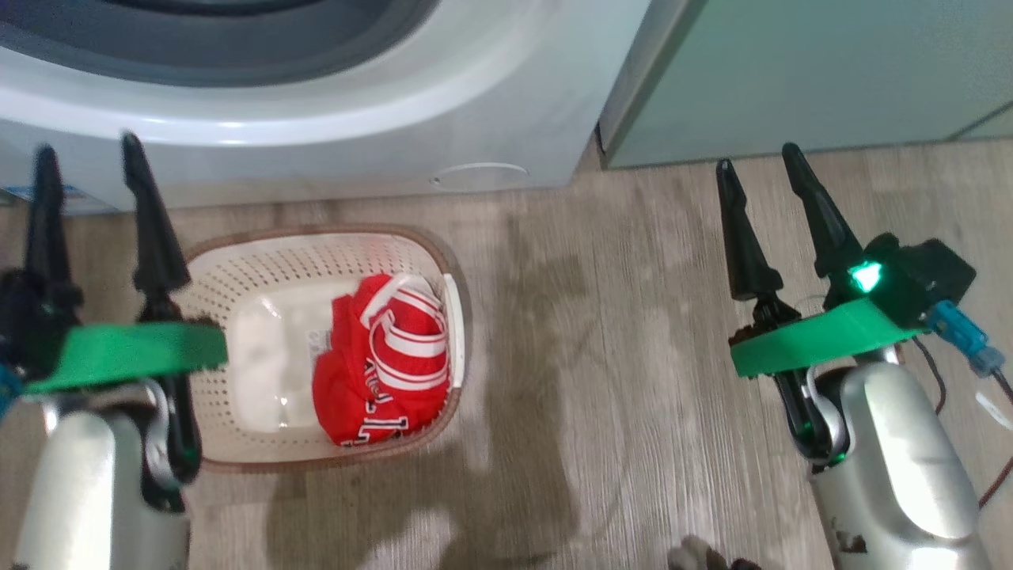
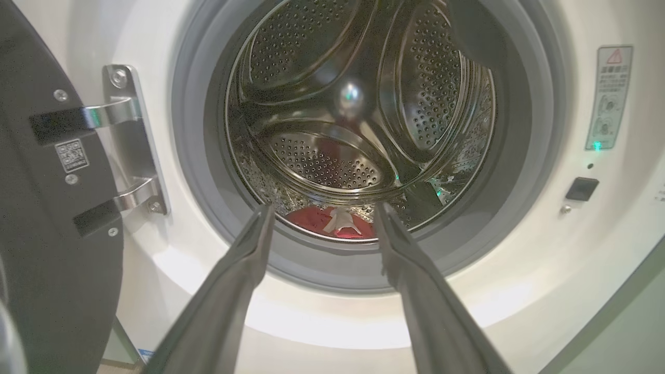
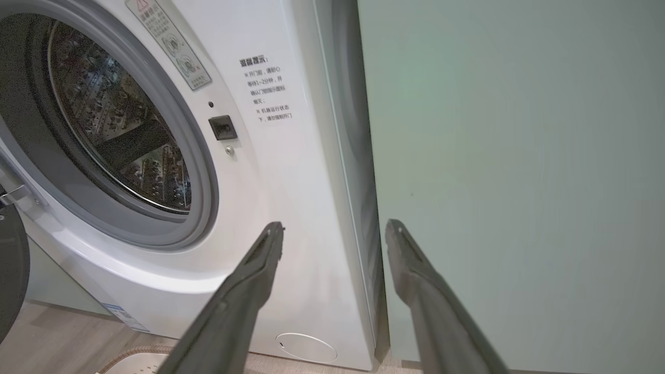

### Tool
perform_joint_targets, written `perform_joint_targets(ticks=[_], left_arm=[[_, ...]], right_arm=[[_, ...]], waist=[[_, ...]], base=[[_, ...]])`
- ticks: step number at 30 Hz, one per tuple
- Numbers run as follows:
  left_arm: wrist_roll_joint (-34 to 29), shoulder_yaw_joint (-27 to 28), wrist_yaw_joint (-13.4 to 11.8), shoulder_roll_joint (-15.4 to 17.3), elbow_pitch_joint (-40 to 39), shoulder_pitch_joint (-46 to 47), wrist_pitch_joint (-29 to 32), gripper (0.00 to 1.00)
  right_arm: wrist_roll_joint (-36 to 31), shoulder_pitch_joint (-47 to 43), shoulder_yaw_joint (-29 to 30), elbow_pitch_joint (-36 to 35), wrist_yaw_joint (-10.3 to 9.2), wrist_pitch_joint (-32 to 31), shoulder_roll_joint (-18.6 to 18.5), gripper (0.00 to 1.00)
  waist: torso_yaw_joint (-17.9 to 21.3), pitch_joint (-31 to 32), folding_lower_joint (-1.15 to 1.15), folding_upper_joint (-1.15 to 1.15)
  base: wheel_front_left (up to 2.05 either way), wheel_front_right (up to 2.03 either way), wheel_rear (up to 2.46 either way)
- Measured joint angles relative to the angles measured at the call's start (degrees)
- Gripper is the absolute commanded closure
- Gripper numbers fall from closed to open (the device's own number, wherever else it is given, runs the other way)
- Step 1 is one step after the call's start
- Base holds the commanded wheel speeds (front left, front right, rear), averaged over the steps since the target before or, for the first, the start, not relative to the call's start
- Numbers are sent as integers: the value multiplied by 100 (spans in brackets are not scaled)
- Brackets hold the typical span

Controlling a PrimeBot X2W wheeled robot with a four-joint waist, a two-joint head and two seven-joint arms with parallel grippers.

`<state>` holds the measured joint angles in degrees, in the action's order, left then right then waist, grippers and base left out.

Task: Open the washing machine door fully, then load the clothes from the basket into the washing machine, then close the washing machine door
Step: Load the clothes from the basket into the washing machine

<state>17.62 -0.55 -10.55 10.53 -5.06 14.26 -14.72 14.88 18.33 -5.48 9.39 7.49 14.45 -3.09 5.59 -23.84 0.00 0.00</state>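
The cream basket (image 1: 237, 269) stands on the floor before the white washing machine (image 1: 332, 103). Red clothes (image 1: 384, 368) with white stripes lie in its right half. My left gripper (image 1: 87, 166) is open and empty, held above the basket's left rim. In the left wrist view my left gripper (image 2: 322, 215) points into the steel drum (image 2: 358, 109), where a red garment (image 2: 332, 222) lies at the bottom. The washing machine door (image 2: 47, 208) hangs swung open at the left on its hinges. My right gripper (image 1: 756, 162) is open and empty over the floor, right of the basket.
A pale green cabinet (image 1: 807, 71) stands right of the washer, close against its side (image 3: 509, 171). The small round flap (image 3: 306, 347) sits low on the washer's front. Wood-look floor (image 1: 617, 356) lies between basket and right arm. Something grey (image 1: 700, 554) shows at the bottom edge.
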Motion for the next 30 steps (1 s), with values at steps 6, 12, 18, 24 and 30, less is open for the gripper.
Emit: perform_joint_targets(ticks=[6,12,18,24,30], left_arm=[[-180,-3,116,-196,58,-559,0,0],[-275,-73,233,-301,162,-1092,0,0],[-352,-236,335,-320,322,-1429,1,0],[-352,-315,383,-320,438,-1595,1,0],[-352,-338,386,-312,464,-1713,59,0]], right_arm=[[-85,-230,99,43,0,-83,0,0],[-111,-545,146,52,0,-194,0,0],[-182,-905,220,5,0,-328,1,0],[-223,-1161,301,-107,0,-422,2,0],[-222,-1349,313,-209,0,-487,3,0]], waist=[[-158,432,0,0],[-243,885,0,0],[-272,1278,0,0],[-249,1564,0,0],[-190,1731,0,0]], base=[[0,0,0],[0,0,0],[0,0,0],[0,0,0],[0,0,0]])
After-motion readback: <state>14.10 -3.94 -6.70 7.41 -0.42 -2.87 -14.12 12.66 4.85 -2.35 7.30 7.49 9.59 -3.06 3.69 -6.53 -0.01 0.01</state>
